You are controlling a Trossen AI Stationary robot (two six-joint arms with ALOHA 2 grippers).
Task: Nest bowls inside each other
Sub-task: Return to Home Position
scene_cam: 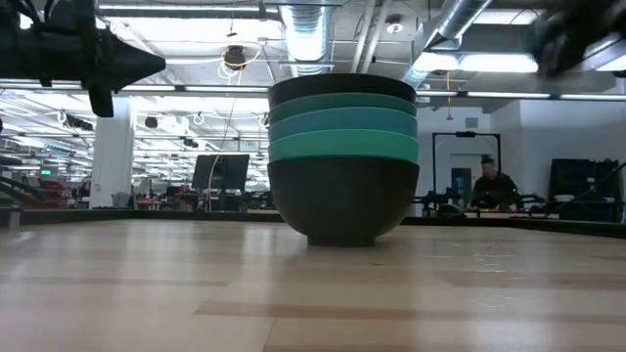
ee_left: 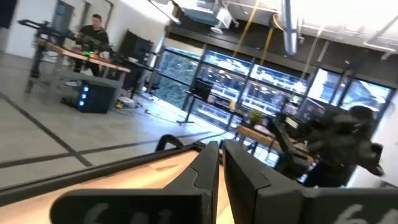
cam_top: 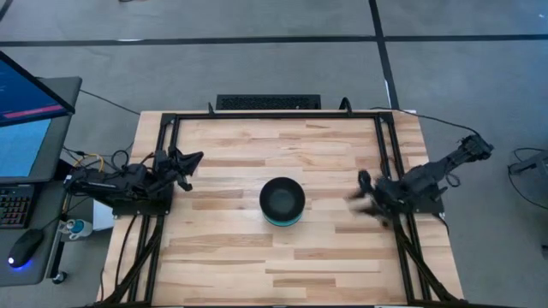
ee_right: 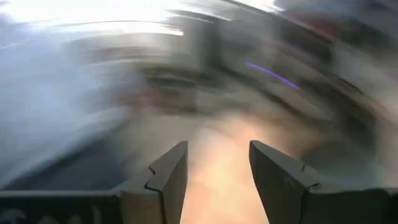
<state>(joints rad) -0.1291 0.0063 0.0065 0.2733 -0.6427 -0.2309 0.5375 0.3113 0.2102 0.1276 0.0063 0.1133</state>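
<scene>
On the surface [cam_top: 223,257] the bowls [cam_top: 282,202] stood nested, task seemingly done; left gripper [cam_top: 195,158] narrow, right gripper [cam_top: 359,192] part open.

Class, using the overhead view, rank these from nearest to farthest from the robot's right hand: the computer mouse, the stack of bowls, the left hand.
Measured from the right hand, at the right side of the table:
1. Stack of bowls, at the centre.
2. Left hand, over the left side.
3. Computer mouse, off the wood, far left.
</scene>
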